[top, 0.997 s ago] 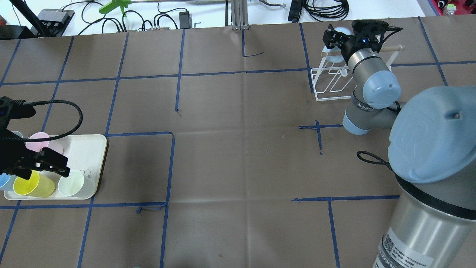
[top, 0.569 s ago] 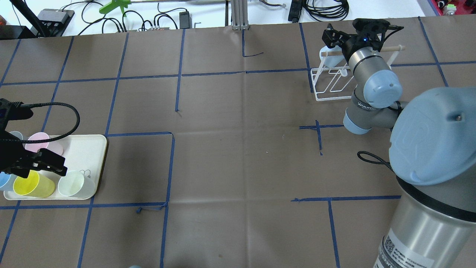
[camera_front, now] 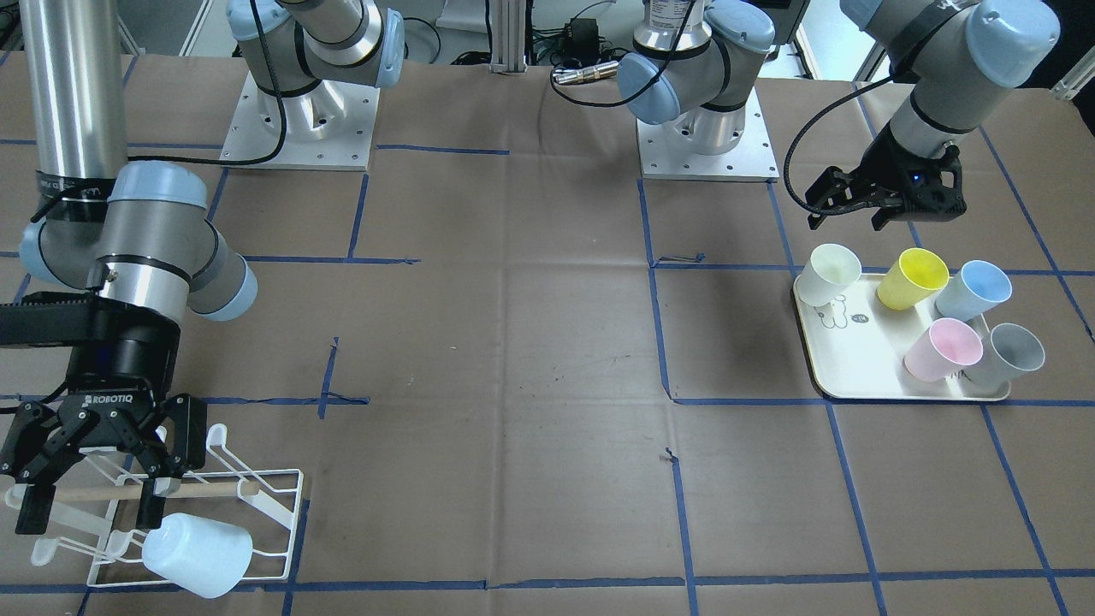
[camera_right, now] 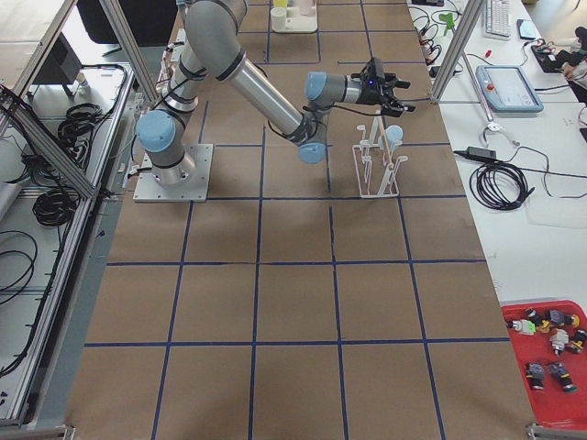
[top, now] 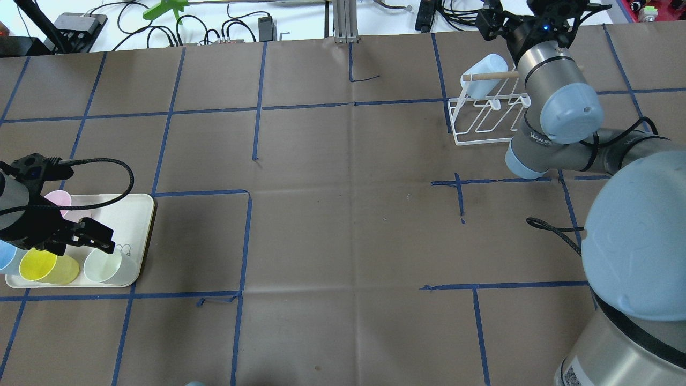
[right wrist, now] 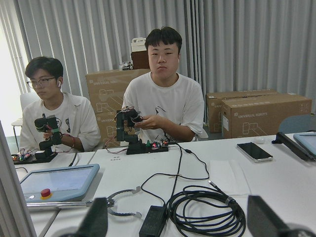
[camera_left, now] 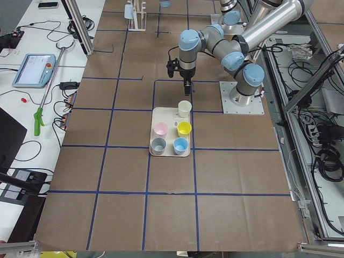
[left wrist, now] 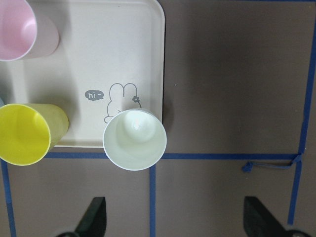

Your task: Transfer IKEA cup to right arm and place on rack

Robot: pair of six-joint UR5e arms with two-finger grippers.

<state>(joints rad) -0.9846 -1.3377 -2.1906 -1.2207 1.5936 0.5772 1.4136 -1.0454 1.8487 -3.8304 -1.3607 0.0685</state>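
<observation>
Right gripper [camera_front: 91,512]: fingers spread wide, empty, above the rack's [camera_front: 248,483] wooden bar. Light-blue cup [camera_front: 198,553] hangs tilted on a prong at the rack's end. Left gripper [camera_front: 845,224]: fingers apart, empty, over the tray [camera_front: 855,359] near the pale cup [camera_front: 834,272].

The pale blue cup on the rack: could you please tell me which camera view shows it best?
The exterior front-facing view: there the pale blue cup sits near and whole, tilted on the rack. Overhead shows it smaller, both side views tiny; the wrist views miss it.
</observation>
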